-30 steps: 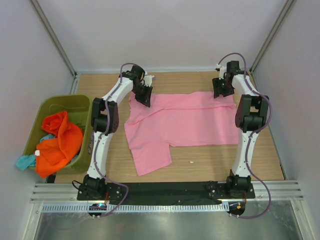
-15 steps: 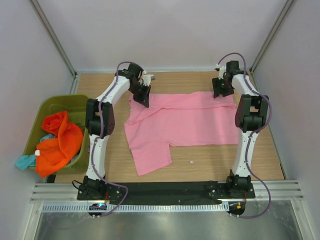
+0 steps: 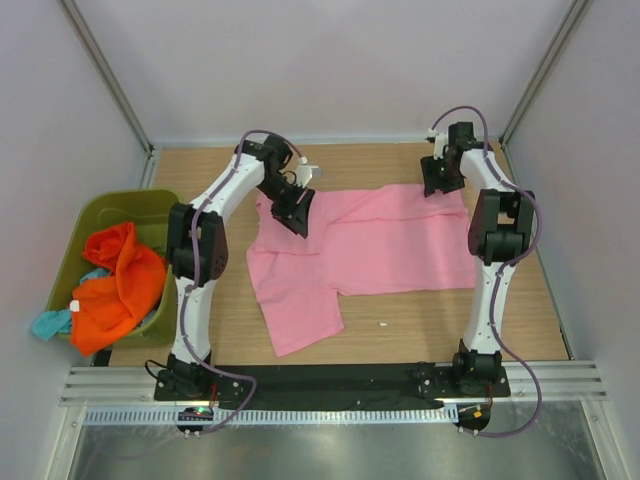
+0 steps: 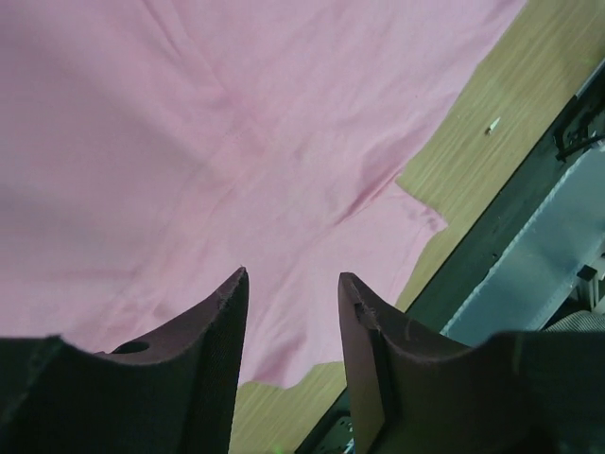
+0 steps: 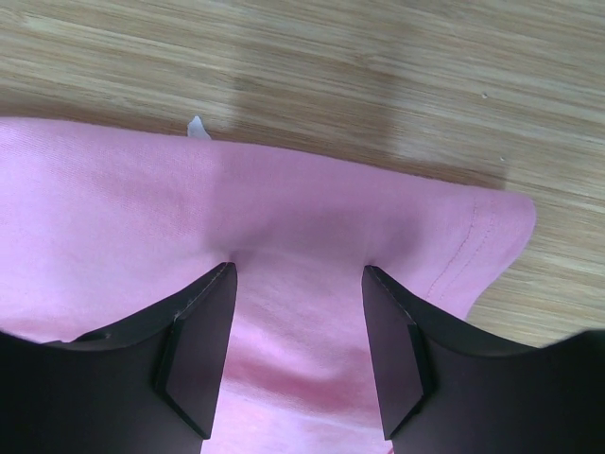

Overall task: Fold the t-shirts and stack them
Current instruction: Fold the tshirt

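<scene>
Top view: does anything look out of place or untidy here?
Yes. The orange t-shirt spills over the green bin's near rim, and a teal t-shirt hangs outside it. The pink t-shirt lies unevenly, one flap reaching toward the arms' bases.

The bench is a light wood-grain board. A pink t-shirt lies spread across its far half, the body running left to right and mostly flat, with soft creases. One flap of it reaches toward the near edge on the left. A tiny white scrap lies on bare wood just beyond that flap, apart from the cloth. An olive-green bin stands at the left edge.
</scene>
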{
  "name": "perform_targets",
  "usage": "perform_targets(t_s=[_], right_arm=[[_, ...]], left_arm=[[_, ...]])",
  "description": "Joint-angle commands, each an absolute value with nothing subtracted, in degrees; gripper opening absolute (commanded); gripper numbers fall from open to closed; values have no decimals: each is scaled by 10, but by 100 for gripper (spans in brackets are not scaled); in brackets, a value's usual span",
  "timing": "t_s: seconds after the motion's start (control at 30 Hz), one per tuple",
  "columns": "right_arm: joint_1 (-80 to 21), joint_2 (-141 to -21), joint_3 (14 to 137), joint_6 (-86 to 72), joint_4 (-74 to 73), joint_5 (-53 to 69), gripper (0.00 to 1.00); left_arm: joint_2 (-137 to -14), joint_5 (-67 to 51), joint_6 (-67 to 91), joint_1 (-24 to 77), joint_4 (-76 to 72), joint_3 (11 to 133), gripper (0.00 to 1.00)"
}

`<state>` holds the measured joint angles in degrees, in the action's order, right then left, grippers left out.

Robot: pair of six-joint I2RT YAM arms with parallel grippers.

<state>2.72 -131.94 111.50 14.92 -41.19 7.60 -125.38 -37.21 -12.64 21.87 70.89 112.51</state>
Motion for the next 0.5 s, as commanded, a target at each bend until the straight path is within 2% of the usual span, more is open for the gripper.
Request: perform_targets(t_s=[0.0, 0.2, 0.47], right_arm=[[24, -1300, 1120, 155, -398, 68, 61], [25, -1303, 1115, 156, -396, 59, 61], [32, -1310, 1122, 142, -390, 41, 62]], left_arm=[[-1257, -364, -121, 195, 705, 1187, 45], [-1318, -322, -83, 151, 651, 1232, 45], [-1399, -272, -49, 142, 629, 1296, 45]])
